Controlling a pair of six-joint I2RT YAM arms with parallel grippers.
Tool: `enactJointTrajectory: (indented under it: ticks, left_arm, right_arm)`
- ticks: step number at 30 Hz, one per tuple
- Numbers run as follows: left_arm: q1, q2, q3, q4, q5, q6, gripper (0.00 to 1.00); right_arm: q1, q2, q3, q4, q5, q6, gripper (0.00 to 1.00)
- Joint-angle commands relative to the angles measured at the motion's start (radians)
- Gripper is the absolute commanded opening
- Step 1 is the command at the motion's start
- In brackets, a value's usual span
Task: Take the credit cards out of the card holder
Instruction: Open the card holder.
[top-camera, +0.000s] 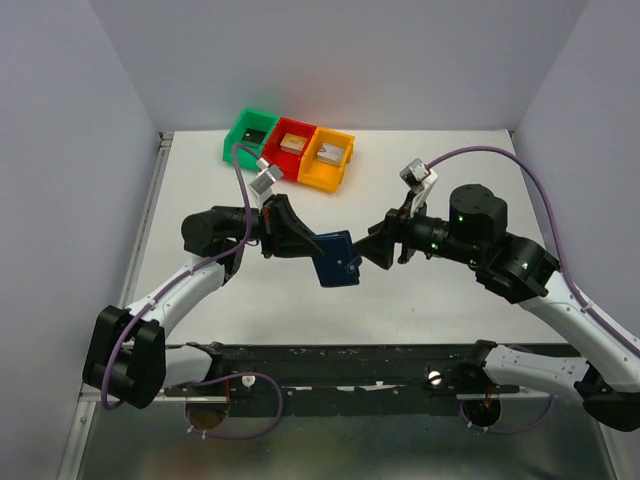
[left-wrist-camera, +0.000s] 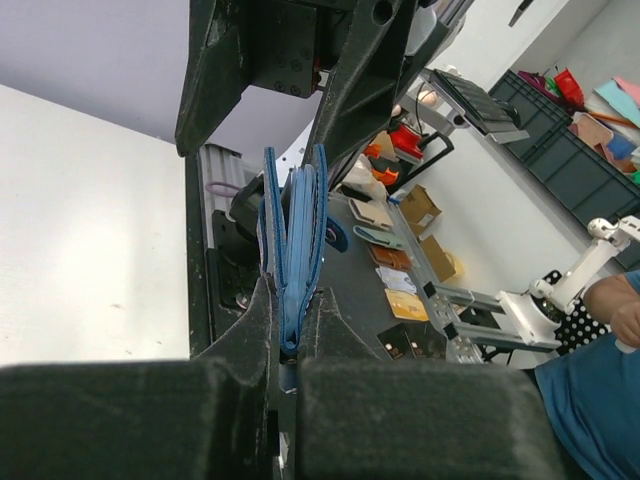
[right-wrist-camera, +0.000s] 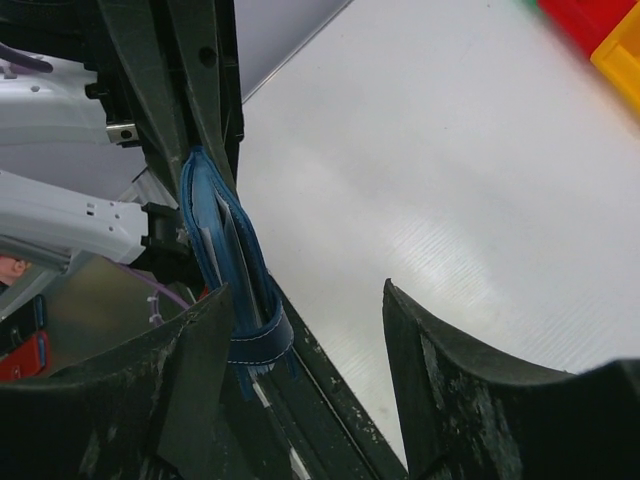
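Note:
The dark navy card holder (top-camera: 336, 258) hangs folded in the air above the middle of the table. My left gripper (top-camera: 303, 245) is shut on its left edge. In the left wrist view the card holder (left-wrist-camera: 295, 235) stands edge-on, pinched between my fingers (left-wrist-camera: 240, 330). My right gripper (top-camera: 373, 248) is open at its right edge. In the right wrist view the card holder (right-wrist-camera: 222, 250) lies against my left finger (right-wrist-camera: 195, 370), its snap tab (right-wrist-camera: 257, 338) wrapped round the edge. Thin pale credit card edges (right-wrist-camera: 226, 228) show between the leaves. My right gripper (right-wrist-camera: 305, 290) holds nothing.
Green (top-camera: 248, 132), red (top-camera: 290, 146) and orange (top-camera: 326, 160) bins stand in a row at the back of the table, each with a small block inside. The black rail (top-camera: 350, 365) with the arm bases runs along the near edge.

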Motion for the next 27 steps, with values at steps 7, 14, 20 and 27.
enactJointTrajectory:
  ticks: [7, 14, 20, 27]
  left_arm:
    - [-0.027, -0.019, 0.058, 0.3, -0.03, 0.009, 0.0]
    - [-0.036, -0.034, 0.067, 0.301, -0.028, 0.012, 0.0]
    - [-0.035, -0.045, 0.053, 0.3, -0.02, 0.011, 0.0]
    - [-0.041, -0.057, 0.049, 0.3, -0.027, 0.014, 0.0]
  right_arm:
    - [0.002, -0.013, -0.035, 0.073, -0.141, 0.025, 0.68]
    - [0.002, -0.016, -0.046, 0.061, -0.095, 0.033, 0.68]
    - [-0.007, -0.062, -0.053, 0.078, -0.038, 0.049, 0.69]
    - [-0.007, -0.052, -0.05, 0.074, -0.053, 0.056, 0.69]
